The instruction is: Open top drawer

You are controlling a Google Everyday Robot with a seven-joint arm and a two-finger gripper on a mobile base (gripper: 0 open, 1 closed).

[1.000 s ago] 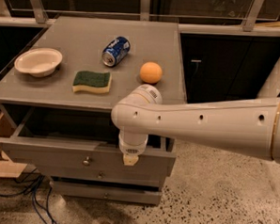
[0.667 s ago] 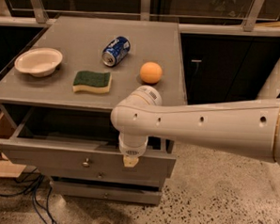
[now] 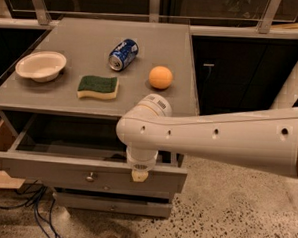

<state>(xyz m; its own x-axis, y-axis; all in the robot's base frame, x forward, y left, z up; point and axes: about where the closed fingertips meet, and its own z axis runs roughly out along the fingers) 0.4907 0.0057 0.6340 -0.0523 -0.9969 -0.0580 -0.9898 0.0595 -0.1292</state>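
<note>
The top drawer (image 3: 46,168) stands pulled out beneath the worktop (image 3: 158,44), its shallow inside showing, with its small round knob (image 3: 90,176) on the long front. The claw (image 3: 139,174) points down at the front's upper edge, right of the knob. I cannot tell whether it is apart or together. On the worktop lie a bowl (image 3: 40,65), a sponge (image 3: 97,87), a blue can (image 3: 123,54) and an orange (image 3: 160,77).

Thick cream-white arm (image 3: 213,139) — small dark holes along it — pale-tipped claw (image 3: 139,175) at the top drawer (image 3: 46,167).
</note>
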